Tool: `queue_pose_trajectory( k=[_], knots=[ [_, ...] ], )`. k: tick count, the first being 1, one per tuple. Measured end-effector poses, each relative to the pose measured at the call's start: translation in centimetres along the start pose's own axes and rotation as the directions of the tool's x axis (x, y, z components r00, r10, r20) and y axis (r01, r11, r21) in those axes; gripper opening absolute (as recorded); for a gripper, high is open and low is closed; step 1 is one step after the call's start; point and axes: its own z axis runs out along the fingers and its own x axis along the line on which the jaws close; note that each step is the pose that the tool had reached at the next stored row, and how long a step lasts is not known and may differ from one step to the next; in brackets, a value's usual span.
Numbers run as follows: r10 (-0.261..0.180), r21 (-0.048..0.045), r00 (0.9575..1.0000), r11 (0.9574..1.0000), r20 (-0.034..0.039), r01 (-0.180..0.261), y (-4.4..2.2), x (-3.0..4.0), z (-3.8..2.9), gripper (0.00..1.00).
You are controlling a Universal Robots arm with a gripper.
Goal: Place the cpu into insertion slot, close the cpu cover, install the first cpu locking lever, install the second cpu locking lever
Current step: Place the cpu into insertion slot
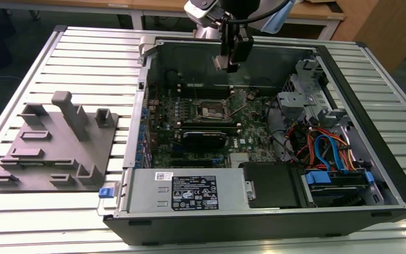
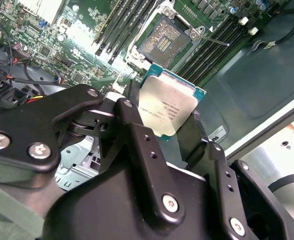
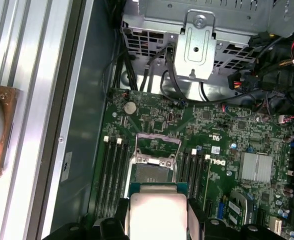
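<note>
Second wrist view: hand [image 2: 164, 119] tight on the cpu [image 2: 169, 102], green motherboard [image 2: 42, 47] and open insertion slot [image 2: 164, 42] beyond.

One arm [image 1: 204, 10] carries one gripper [image 2: 164, 117] with two fingers [image 2: 191, 137]. There is one cpu [image 2: 168, 107], one slot [image 2: 164, 39] and one cover [image 3: 154, 160]. One open case [image 1: 259, 228] and one grey fixture plate [image 1: 48, 159] stand on one bench [image 1: 48, 222]. Inside the case are one green board [image 3: 227, 130], one power supply [image 1: 188, 191], one coin cell [image 3: 130, 106], one silver heatsink [image 3: 256, 166] and two banks of memory slots [image 3: 113, 170].
</note>
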Motion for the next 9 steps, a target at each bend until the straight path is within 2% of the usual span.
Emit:
queue_pose_trajectory(
  k=[6,9],
  knots=[
    [0.000,0.0004,1.0000,1.0000,-0.0001,0.000,0.00,0.00,0.02,0.54],
    [0.003,0.0047,1.0000,1.0000,-0.0006,-0.003,0.00,0.00,0.08,0.54]
  ],
)
